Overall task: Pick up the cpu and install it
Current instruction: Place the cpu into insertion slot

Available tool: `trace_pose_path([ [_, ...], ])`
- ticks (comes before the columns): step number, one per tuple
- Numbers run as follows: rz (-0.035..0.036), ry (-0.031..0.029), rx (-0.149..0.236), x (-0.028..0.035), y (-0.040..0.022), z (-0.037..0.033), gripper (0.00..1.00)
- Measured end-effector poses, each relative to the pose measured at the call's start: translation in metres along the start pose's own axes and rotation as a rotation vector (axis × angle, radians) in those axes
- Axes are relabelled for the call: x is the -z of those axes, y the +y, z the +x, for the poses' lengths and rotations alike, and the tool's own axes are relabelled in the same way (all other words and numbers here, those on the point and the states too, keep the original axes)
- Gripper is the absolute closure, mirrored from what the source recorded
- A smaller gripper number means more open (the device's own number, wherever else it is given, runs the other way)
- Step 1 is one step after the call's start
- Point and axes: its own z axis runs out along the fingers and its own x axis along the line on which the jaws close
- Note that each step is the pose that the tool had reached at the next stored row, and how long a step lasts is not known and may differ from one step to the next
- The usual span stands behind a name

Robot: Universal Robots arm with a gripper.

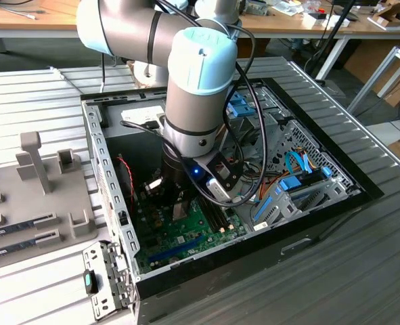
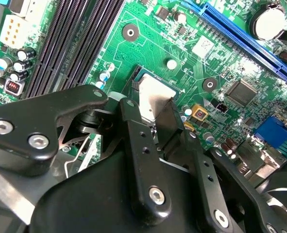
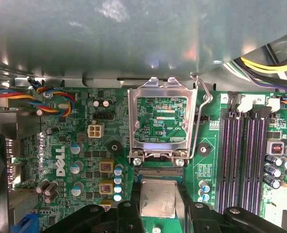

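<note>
The hand [image 2: 155, 116] apparently grips the cpu [image 2: 154, 97] over the motherboard [image 2: 182, 48].

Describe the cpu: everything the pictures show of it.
The cpu is a small flat square chip with a dull silver-grey metal top that catches a soft glare; a thin green board edge shows along one side in the second wrist view. It lies level between the gripper's black fingers, which close on its opposite sides. It sits low over the green motherboard, at the socket, just in front of the raised metal socket frame.
</note>
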Motion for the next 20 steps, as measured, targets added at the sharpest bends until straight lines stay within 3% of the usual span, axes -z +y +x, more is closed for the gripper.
trace_pose_path([
  [8, -0.0001, 0.0001, 0.000, 0.0000, -0.0002, 0.0001, 0.60],
  [10, -0.0002, -0.0001, 0.000, -0.0001, -0.0002, 0.0001, 0.53],
  [20, 0.0000, 0.0015, -0.017, -0.0004, -0.0012, 0.0000, 0.53],
])
